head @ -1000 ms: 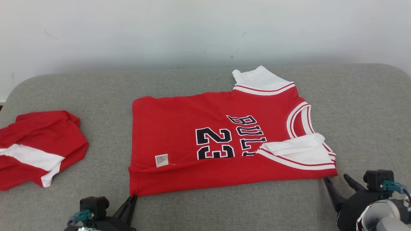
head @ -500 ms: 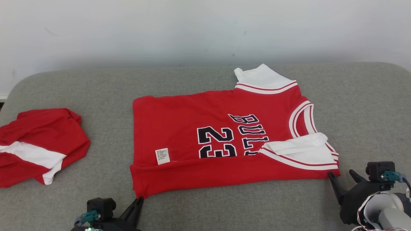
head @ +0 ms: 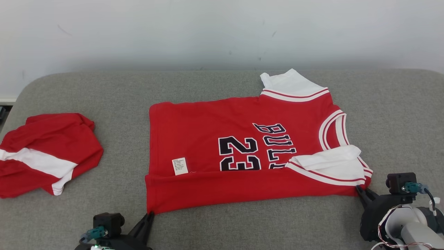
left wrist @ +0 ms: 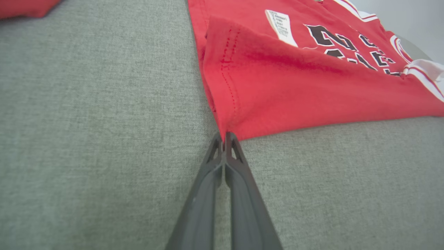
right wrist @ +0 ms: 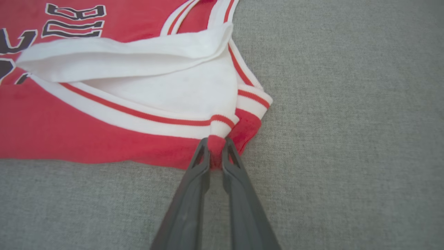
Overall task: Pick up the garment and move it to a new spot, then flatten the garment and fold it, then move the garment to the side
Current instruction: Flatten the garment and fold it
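Garment corners pinched by left claw and right claw.

My left gripper sits low, its two dark fingers pressed fully together and pinching the garment at a hem corner. My right gripper is closed too, angled up and to my left, tips clamped on a shoulder corner, its pale forearm trailing behind.
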### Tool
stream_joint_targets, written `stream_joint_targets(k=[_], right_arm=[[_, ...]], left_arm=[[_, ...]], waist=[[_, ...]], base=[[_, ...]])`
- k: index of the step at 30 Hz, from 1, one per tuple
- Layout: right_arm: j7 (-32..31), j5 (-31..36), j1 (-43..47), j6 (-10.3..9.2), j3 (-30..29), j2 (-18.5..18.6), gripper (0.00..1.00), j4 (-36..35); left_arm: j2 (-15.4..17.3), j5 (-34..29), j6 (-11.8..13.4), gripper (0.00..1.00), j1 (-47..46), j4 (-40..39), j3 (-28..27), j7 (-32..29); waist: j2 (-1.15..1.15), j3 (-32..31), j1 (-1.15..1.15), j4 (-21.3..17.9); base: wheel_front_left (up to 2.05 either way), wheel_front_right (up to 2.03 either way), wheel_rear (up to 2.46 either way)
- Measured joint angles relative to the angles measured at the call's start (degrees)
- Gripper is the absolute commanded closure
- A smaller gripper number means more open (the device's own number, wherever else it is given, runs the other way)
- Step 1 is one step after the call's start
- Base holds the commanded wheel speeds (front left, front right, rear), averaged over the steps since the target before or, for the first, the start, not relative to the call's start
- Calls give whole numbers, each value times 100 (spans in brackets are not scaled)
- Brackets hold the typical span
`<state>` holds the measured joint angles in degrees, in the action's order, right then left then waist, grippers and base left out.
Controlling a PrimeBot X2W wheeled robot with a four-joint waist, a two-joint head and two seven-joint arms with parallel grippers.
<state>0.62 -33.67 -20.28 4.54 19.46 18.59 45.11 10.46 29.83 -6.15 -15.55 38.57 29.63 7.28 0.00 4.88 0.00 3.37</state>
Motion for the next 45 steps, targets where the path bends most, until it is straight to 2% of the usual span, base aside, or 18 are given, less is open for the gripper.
stream_joint_targets(k=[13, 30, 35, 45], right_arm=[[302, -163, 272, 153, -164, 89, 100, -146], [504, -286, 1468, 202, -181, 346, 100, -1114], [489, -409, 1835, 189, -235, 405, 100, -1482], [180, -616, 2370, -12, -303, 420, 100, -2002]], left_arm=[[194, 37, -43, 100, 40, 69, -68, 40], [497, 86, -36, 100, 779, -500, 37, -274], [631, 81, 116, 100, 956, -832, 31, -385], [726, 104, 330, 100, 1277, -1328, -3, -703]], waist=[[0, -121, 0, -99], [0, -380, 0, -246], [0, -422, 0, -241], [0, -444, 1, -227]], base=[[0, 0, 0], [0, 0, 0], [0, 0, 0], [0, 0, 0]])
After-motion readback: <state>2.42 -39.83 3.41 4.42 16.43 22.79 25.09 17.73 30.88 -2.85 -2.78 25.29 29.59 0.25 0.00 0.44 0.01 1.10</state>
